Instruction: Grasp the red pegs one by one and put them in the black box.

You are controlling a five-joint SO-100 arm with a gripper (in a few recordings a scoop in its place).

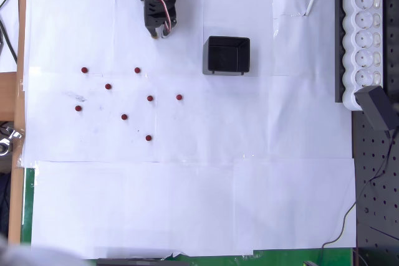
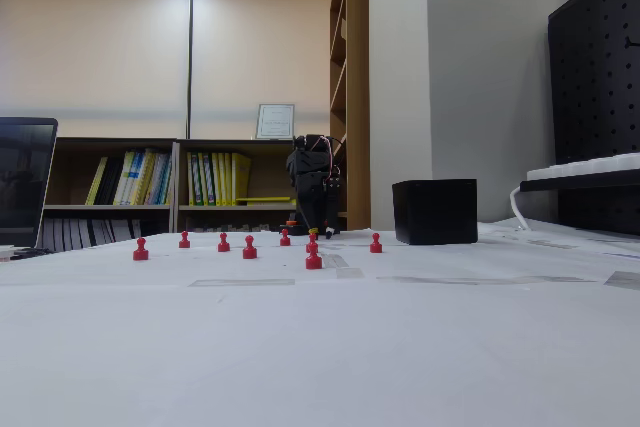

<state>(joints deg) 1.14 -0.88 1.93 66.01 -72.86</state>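
Gripper (image 1: 161,32): at the top of the overhead view, folded close to the arm's base, tip pointing down the picture; holding nothing visible; opening of the jaws cannot be told.
Gripper, fixed view (image 2: 313,229): dark upright mass behind the pegs, low to the table.
Red pegs (image 1: 150,98): eight on the white paper (image 1: 187,204), all standing apart from each other, spread left of centre in the overhead view.
Peg spread: from the leftmost (image 1: 78,108) to the rightmost (image 1: 179,97); nearest the gripper (image 1: 137,70); lowest (image 1: 148,137).
Pegs, fixed view (image 2: 314,260): upright, small knob on top, in a loose row.
Black box (image 1: 211,60): right of the gripper, above and right of the pegs, open top up, nothing seen inside.
Box, fixed view (image 2: 434,211): right of the arm, close to the rightmost peg.
Open room: bare paper below the lowest peg and between box and power strip (image 1: 365,35).
Edges: wooden table edge (image 1: 20,91) at left; black perforated board (image 1: 374,216) at right.
Writing: none readable; book spines (image 2: 215,179) and a framed sheet (image 2: 275,121) too small to read.
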